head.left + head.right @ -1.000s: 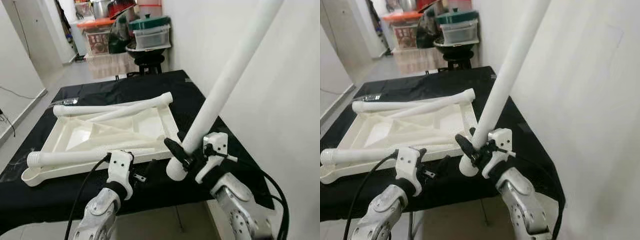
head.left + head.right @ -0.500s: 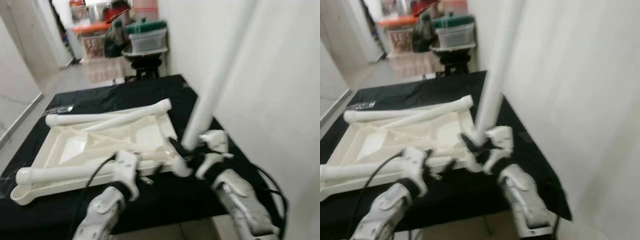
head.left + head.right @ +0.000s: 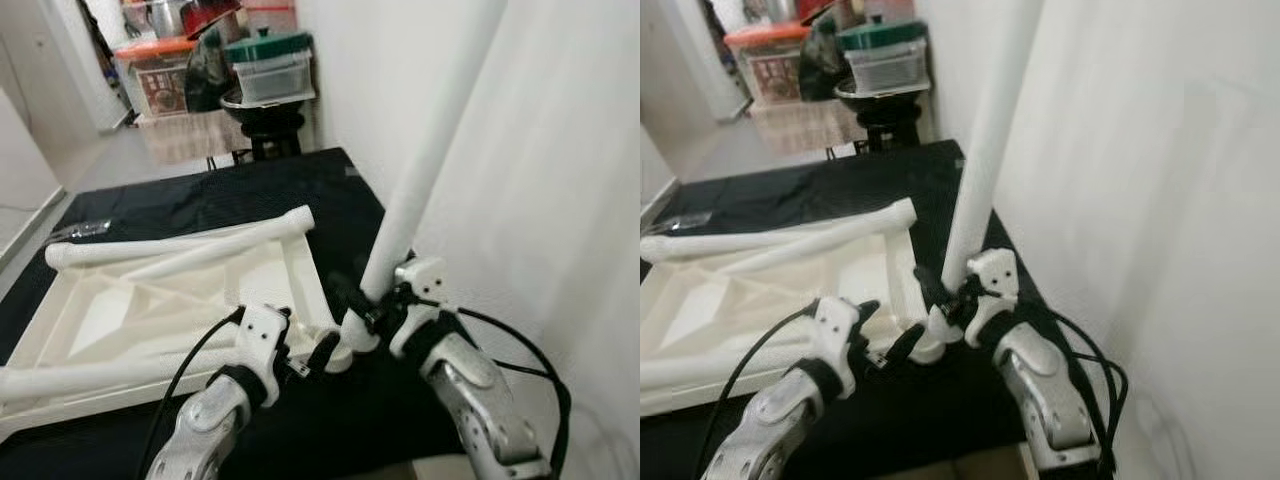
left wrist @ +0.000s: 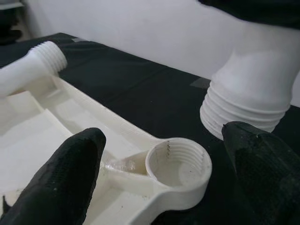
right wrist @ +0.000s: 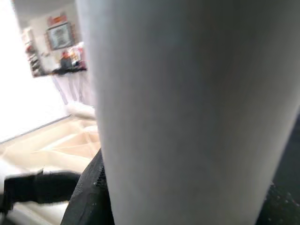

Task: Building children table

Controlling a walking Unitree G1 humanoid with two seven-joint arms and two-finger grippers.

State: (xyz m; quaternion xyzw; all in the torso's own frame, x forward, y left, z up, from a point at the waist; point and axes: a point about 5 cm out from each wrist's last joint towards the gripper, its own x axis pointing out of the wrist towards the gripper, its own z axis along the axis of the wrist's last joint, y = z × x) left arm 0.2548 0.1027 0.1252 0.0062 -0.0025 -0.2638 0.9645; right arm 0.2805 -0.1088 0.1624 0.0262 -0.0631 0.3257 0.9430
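Note:
The white table top (image 3: 150,300) lies upside down on the black-covered table (image 3: 200,185). My right gripper (image 3: 372,312) is shut on a long white table leg (image 3: 425,170), which stands tilted. The leg's threaded end (image 4: 243,108) hangs just above and beside the threaded corner socket (image 4: 179,161). My left gripper (image 4: 164,140) is open, with a black finger (image 4: 65,183) on each side of that socket corner. Up close in the right wrist view is the held leg (image 5: 187,93).
Three more legs lie on the table top, one along its far edge (image 3: 180,238), one slanting across it and one along its near edge (image 3: 90,375). A white wall (image 3: 560,150) runs close on the right. Storage boxes and a stool (image 3: 265,75) stand behind the table.
The camera has shifted. My right gripper has brought the leg's threaded end across to the corner socket. My left gripper has moved forward to that corner.

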